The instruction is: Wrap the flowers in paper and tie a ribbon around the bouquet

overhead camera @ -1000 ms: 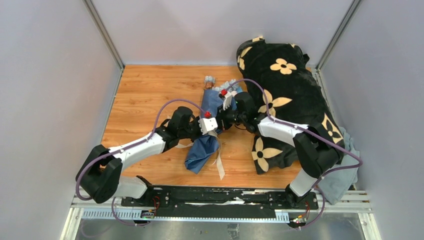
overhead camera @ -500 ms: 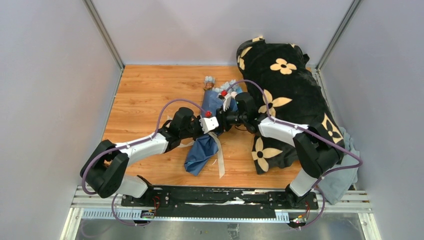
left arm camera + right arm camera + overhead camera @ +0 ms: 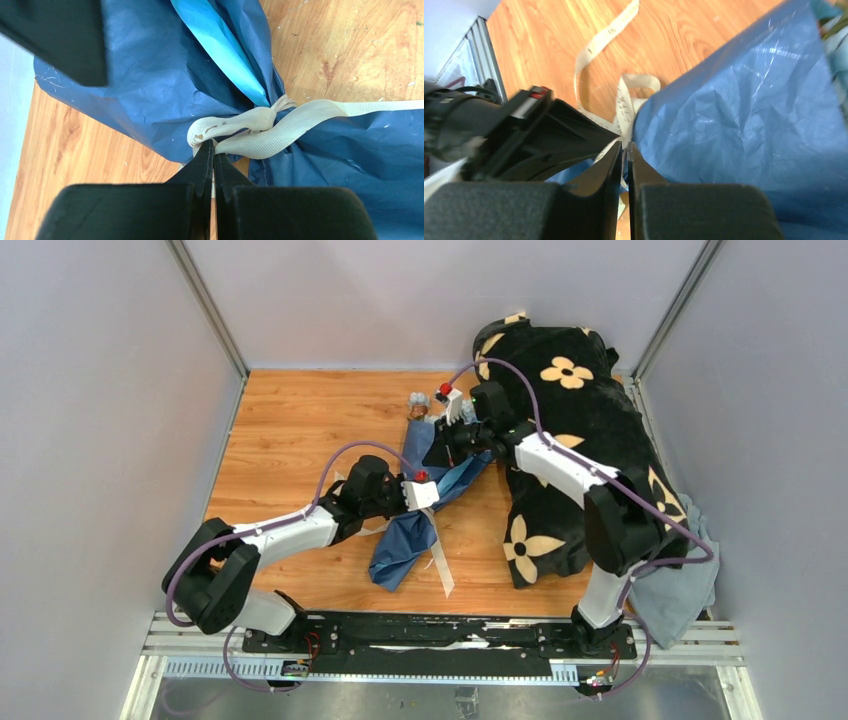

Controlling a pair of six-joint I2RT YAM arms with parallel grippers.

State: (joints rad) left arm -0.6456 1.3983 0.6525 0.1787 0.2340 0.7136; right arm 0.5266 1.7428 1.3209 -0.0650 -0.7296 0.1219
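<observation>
Left wrist view: the ribbon (image 3: 280, 135) was pinched beside its knot by the closed left end effector (image 3: 210, 147), probably so that it would not loosen on the bouquet (image 3: 402, 543), which lay on the desk (image 3: 290, 420). The right end effector (image 3: 625, 146) was nearly closed; whether anything was gripped could not be told.

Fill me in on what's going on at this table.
Two robot arms are tying up a bouquet on the wooden table. The flowers are already wrapped in navy paper, and the cream ribbon is crossed into a knot around the bundle's narrow waist. The left claw is shut on the ribbon right at that knot. The right claw sits by the paper's edge, fingers nearly together; whether it grips anything is unclear.
</observation>
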